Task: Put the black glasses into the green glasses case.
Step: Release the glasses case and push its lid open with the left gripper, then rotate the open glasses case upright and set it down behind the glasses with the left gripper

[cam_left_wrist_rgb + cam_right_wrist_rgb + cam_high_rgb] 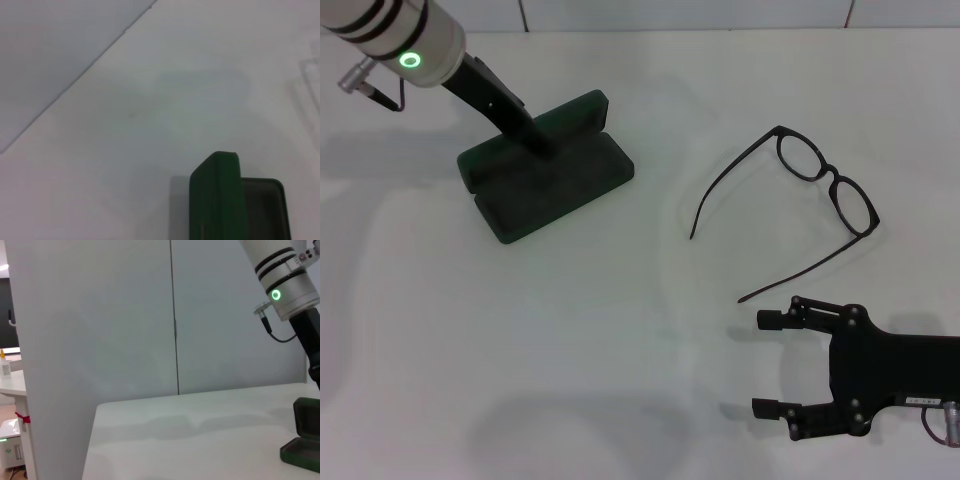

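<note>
Thin black-framed glasses [800, 205] lie unfolded on white table [620, 350], temples trailing toward robot, lens bar running diagonally; just ahead of right gripper [770, 365], jaws spread, empty

Dark green hard-shell case [545, 170] open, well apart to left; left gripper [542, 146] at case, finger state cannot tell

Left wrist view shows only case lid edge, no glasses

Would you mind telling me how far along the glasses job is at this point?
Done: the green glasses case stands open, with the left gripper at its lid. In hand: the right gripper is open near the black glasses, not touching them. Left: the glasses lie unfolded on the table, apart from the case, yet to be picked up and placed inside.
</note>
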`<state>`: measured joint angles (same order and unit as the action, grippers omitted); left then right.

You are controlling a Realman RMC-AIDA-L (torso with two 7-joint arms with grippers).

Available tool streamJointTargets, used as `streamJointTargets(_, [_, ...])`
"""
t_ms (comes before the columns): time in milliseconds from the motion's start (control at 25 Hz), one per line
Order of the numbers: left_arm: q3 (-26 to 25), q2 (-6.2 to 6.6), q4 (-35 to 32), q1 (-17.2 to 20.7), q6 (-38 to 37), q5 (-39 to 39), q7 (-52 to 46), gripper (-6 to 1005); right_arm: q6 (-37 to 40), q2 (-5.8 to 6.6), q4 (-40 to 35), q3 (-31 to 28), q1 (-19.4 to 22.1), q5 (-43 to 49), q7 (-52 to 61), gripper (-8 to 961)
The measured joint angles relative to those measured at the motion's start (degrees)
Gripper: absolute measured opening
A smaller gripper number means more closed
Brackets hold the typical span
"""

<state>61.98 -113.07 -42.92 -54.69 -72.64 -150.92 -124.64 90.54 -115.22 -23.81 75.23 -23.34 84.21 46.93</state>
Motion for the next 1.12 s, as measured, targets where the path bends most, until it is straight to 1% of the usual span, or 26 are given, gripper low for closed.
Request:
streamJointTargets(200, [0.14, -0.55, -0.23, 0.28, 0.88, -0.24, 0.94, 770, -0.24, 0.0, 0.0, 0.0, 0.04, 0.0, 0.0, 865])
streamJointTargets(400, [0.33, -1.35, -1.14, 0.82, 1.95, -0.21, 2.18, 731, -0.19, 0.0, 0.03, 0.0, 0.21, -0.01, 0.0, 865])
streamJointTargets(680, [0.91, -1.39, -1.16, 0.94, 2.27, -0.33, 2.46, 678, -0.18, 0.0, 0.08, -0.04, 0.24, 0.08, 0.0, 865])
streamJointTargets(880, [1.02, -1.36, -1.4, 0.94, 2.32, -0.63, 2.55, 437, -0.13, 0.0, 0.09, -0.05, 0.22, 0.1, 0.0, 865])
streamJointTargets(1000, [1.09, -1.35, -1.4, 0.94, 2.33, -0.83, 2.56, 215, -0.12, 0.0, 0.09, -0.12, 0.22, 0.12, 0.0, 865])
streamJointTargets(1120, [1.13, -1.31, -2.01, 0.99, 2.24, -0.89, 2.56, 210, -0.1, 0.0, 0.09, -0.26, 0.22, 0.15, 0.0, 864])
